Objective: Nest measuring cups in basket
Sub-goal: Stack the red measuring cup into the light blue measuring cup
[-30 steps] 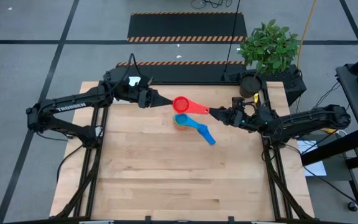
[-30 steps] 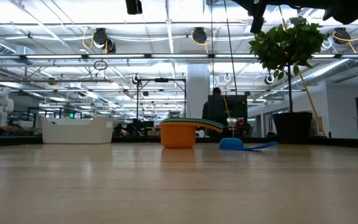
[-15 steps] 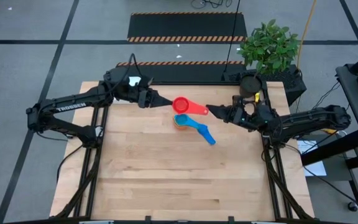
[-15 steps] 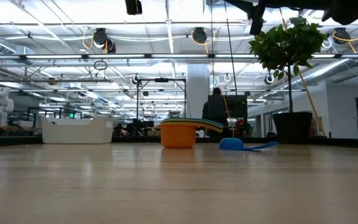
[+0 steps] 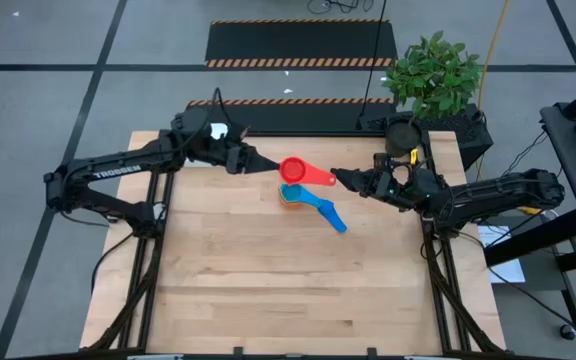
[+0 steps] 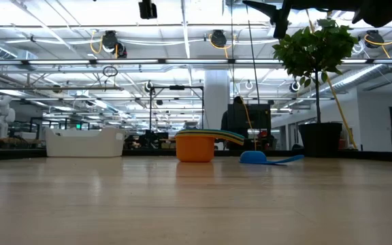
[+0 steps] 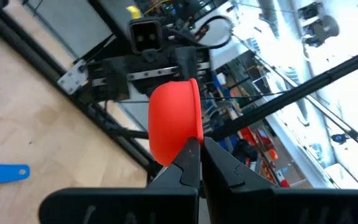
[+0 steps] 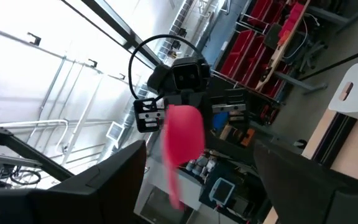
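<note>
While the red round plastic measuring cup (image 5: 292, 169) hangs in the air, pinched at its rim by the left gripper (image 5: 271, 166), the nesting looks only part done. Below it, an orange cup stack (image 6: 195, 146) with other colours layered inside stands on the wooden surface (image 5: 268, 280), and a blue plastic scoop (image 6: 254, 157) lies beside the stack, not yet nested. The white rectangular plastic basket (image 6: 84, 143) sits apart in the low view, with nothing seen in it. The right gripper (image 5: 343, 179) has its fingers spread just off the red cup's handle.

Bright overhead lights glare; wrist views perhaps blurred.
</note>
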